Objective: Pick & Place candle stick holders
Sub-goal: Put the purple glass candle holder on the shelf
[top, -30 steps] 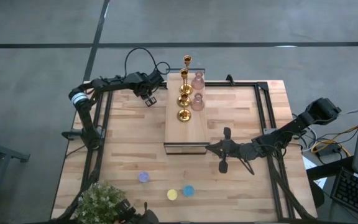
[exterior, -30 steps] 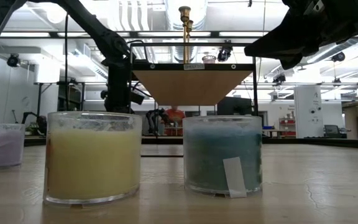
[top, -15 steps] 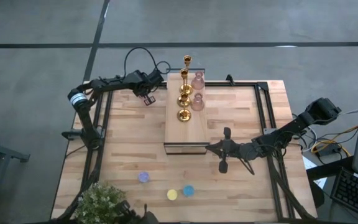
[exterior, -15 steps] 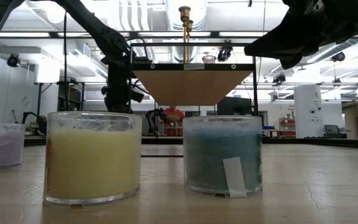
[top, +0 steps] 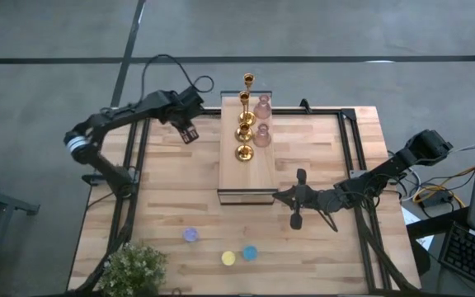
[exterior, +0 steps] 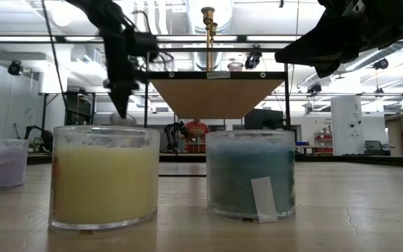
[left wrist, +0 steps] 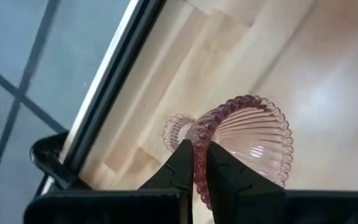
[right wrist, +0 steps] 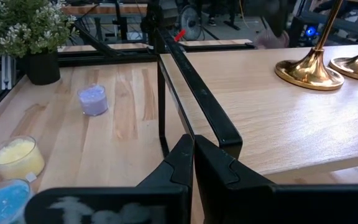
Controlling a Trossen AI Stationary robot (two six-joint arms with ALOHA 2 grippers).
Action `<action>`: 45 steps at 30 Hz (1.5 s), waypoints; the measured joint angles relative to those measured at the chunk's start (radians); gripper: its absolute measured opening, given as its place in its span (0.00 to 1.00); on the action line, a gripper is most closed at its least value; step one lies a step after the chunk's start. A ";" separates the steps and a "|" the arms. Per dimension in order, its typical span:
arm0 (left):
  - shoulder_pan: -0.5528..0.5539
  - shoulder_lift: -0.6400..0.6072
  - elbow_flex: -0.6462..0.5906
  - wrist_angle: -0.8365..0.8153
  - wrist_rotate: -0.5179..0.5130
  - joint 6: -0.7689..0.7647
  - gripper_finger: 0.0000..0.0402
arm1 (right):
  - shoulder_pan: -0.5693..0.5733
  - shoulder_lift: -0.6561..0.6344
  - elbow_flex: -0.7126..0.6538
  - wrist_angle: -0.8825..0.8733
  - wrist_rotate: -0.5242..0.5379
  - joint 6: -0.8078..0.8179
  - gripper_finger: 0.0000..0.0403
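Near the far left corner of the tabletop [top: 155, 206], a pink ribbed glass candle stick holder [left wrist: 244, 140] is pinched by its beaded rim between the fingers of the left hand [left wrist: 194, 165], above the light wood and just beside the black frame rail [left wrist: 114, 78]. On the raised long light-wood block [top: 250, 169] three shiny gold thin-stemmed candle stick holders [top: 244, 132] are lined up in a row, with two more pink bulbous holders [top: 262, 122] standing just beside them on the right. Near the front edge of the tabletop three small round glass cups are set out: a purple one [top: 190, 234], a yellow one [top: 228, 258] and a blue one [top: 250, 252]; each is seen filled with wax of its own colour, the yellow [exterior: 103, 175] and blue [exterior: 251, 171] standing close together. A small green leafy plant [top: 134, 268] stands at the front left corner. The right hand [top: 297, 198] is held up near the height of the block's top by its front right corner, its fingers pressed together on nothing.
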 joint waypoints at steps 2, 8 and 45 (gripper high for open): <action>-0.001 -0.053 0.000 -0.032 0.029 -0.007 0.06 | 0.000 0.000 0.000 0.002 0.000 0.000 0.02; -0.004 -0.198 0.000 -0.091 0.190 -0.005 0.06 | 0.000 0.000 -0.001 0.026 0.000 -0.006 0.02; -0.381 -0.464 -0.008 0.156 0.879 -0.088 0.06 | -0.034 0.166 0.339 0.035 -0.064 -0.256 0.02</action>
